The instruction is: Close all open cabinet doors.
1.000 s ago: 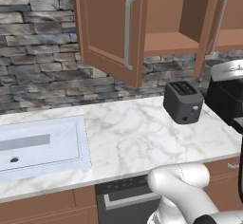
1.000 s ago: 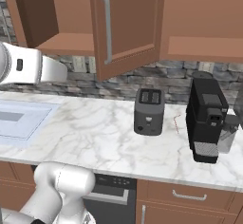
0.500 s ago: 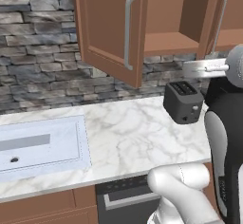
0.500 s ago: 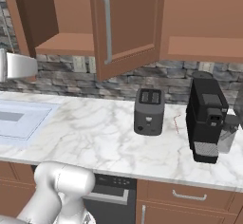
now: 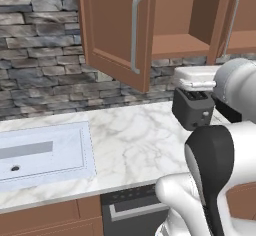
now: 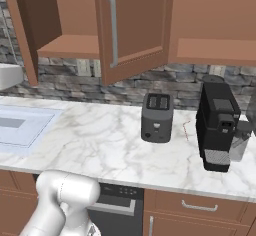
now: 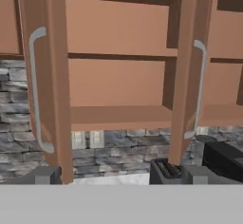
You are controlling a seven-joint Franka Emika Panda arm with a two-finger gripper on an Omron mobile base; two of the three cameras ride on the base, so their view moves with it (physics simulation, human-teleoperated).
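Two wall-cabinet doors stand swung open above the marble counter (image 6: pixel 100 145): the left door (image 5: pixel 117 30) and the right door (image 6: pixel 135 25), seen edge-on in the hand view, flanking bare shelves (image 7: pixel 118 116). The gripper (image 7: pixel 121 175), fingers spread wide and holding nothing, faces the cabinet. Below sit a toaster (image 6: pixel 157 117) and coffee machine (image 6: pixel 217 125).

Two reddish-brown cabinet doors, both swung open from the wall cabinet: left door (image 7: pixel 45 83) and right door (image 7: pixel 186 76), each with recessed panel and long vertical silver bar handle.
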